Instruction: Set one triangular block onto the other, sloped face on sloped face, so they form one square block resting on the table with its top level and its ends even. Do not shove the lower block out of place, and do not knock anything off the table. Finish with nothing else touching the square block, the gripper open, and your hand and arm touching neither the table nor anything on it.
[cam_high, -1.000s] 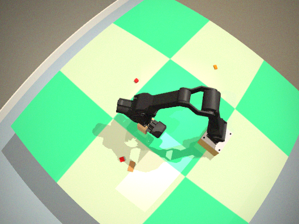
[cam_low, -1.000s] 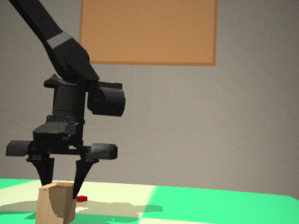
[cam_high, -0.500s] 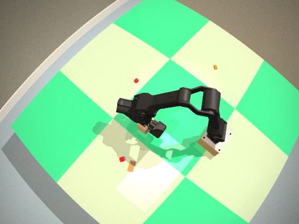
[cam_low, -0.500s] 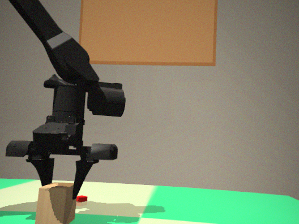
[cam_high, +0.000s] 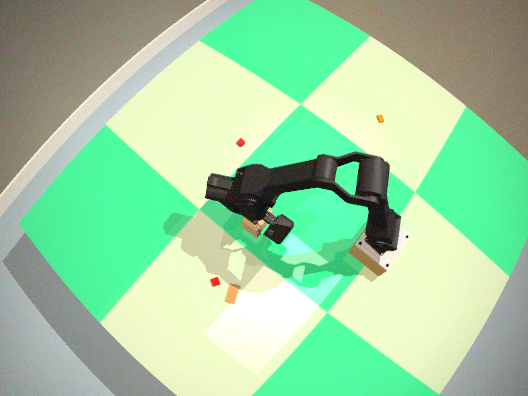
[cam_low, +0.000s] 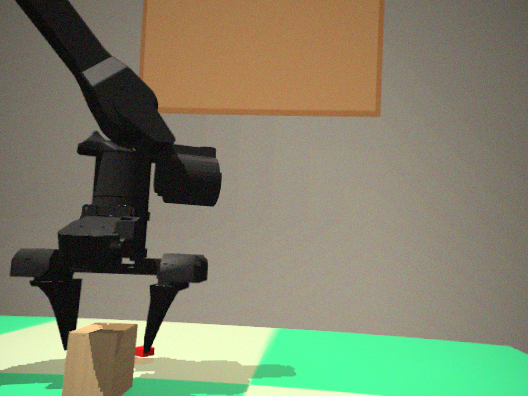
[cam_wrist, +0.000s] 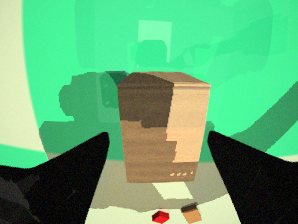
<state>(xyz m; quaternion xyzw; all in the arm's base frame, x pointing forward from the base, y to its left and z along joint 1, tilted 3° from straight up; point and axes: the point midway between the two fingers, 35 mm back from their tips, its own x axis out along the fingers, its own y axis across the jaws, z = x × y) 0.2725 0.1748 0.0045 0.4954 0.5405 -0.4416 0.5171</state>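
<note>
The two triangular blocks (cam_high: 253, 227) (cam_low: 118, 362) (cam_wrist: 187, 117) stand together as one wooden block on the table (cam_high: 150, 85). In the wrist view a thin line runs along the near top edge, and the faces there look almost flush. The top looks roughly level in the exterior view, where the block's foot is cut off by the frame. Shadows make the sloped seam hard to tell. My gripper (cam_low: 106, 350) (cam_wrist: 158, 137) is open around the block's upper part, with a visible gap on each side in the wrist view. In the top view the arm partly hides the block.
A red cube (cam_high: 215, 281) (cam_wrist: 160, 217) and a small tan block (cam_high: 232, 294) (cam_wrist: 192, 214) lie to one side. Another red cube (cam_high: 240, 142) lies beyond the arm, and a small orange block (cam_high: 380, 118) lies farther off. The arm's base (cam_high: 367, 260) stands at the right.
</note>
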